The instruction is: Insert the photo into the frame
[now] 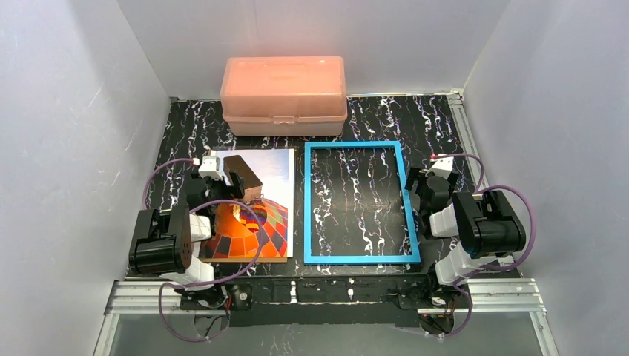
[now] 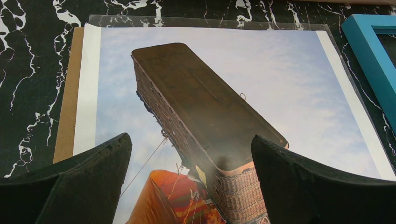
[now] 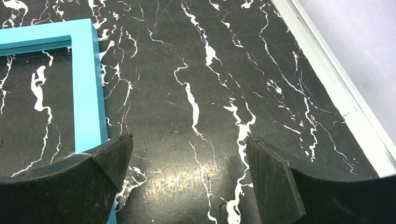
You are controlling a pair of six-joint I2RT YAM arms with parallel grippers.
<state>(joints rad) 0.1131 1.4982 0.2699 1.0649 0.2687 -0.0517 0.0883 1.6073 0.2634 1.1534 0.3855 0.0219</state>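
1. Right now my left gripper (image 2: 189, 140) hangs low over the photo (image 2: 280, 79), jaws spread as wide as they go and nothing between them
2. Past my two black fingers (image 2: 84, 186) I see the balloon's dark basket, with a patch of orange-red envelope below it, against pale blue sky
3. That photo lies flat on the left part of the black marbled table (image 1: 371, 119). It rests on a brown backing board (image 2: 67, 93) that peeks out along its left side in my wrist view, and the edge of a clear sheet (image 2: 210, 21) shows just past its far border
4. Just to the right lies the frame (image 1: 308, 202), bright blue and flat on the table, with a narrow strip of marble between it and the photo. The table's white veining shows through its opening
5. On the other side, my right gripper (image 3: 187, 140) sits low over bare table just outside the frame's right rail, jaws equally wide and gripping nothing
6. A salmon-pink box (image 1: 283, 93), lid down, stands at the far edge behind both, and a metal rail (image 3: 336, 93) runs along the table's right edge
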